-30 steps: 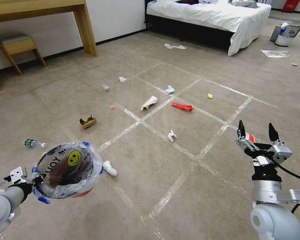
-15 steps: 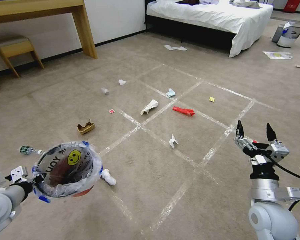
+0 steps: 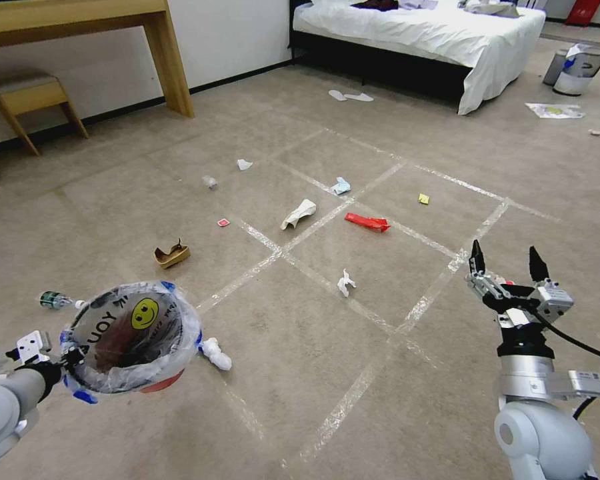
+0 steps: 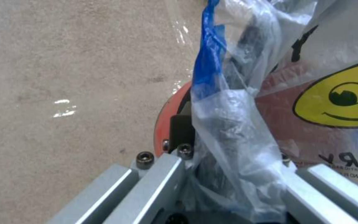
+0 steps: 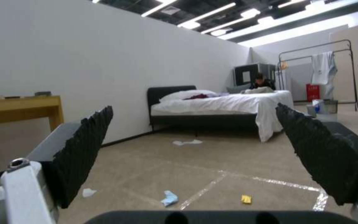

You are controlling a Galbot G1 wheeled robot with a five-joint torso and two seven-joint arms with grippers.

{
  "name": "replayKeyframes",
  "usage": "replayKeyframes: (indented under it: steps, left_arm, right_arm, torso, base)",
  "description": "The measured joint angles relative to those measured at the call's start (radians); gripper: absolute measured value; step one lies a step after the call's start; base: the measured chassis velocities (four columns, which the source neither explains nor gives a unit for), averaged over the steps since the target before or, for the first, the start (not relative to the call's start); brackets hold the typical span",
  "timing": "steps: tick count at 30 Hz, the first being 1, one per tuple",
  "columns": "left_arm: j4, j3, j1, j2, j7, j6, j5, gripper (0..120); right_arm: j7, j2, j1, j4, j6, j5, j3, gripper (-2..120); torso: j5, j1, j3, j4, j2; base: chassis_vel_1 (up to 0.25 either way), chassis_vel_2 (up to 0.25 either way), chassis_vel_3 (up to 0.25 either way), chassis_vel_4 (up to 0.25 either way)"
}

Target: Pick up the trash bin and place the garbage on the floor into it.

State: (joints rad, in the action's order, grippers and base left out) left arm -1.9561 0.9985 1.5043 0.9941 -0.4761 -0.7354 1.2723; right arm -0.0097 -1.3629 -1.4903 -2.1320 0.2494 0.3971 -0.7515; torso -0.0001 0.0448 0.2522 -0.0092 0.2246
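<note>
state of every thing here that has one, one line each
trash bin: upright, lifted off the floor, clear bag lining it, held at its rim
left pincer: shut on the bin's rim
right pincer: open, empty, raised over the floor
plastic bottle: lying on its side
brown cardboard scrap: torn open, on the floor
white tissue: crumpled, beside the bin
red wrapper: flattened, on the floor

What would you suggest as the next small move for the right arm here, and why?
Probably lowering the right gripper toward the crumpled white tissue on the floor. The left gripper already holds the trash bin by its rim, while the right one hangs open and empty above the carpet, and that tissue looks like litter for the bin.
</note>
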Motion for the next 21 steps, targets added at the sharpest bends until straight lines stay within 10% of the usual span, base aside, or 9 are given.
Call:
replayKeyframes:
  steps: [21]
  left_arm:
    - [0.002, 0.0, -0.005, 0.006, 0.005, 0.0, 0.002, 0]
  right_arm:
    - [0.0, 0.0, 0.004, 0.008, 0.001, -0.002, -0.003, 100]
  torso:
    - [0.0, 0.0, 0.0, -0.0001, 0.0]
  base:
    - [-0.112, 0.111, 0.108, -0.112]
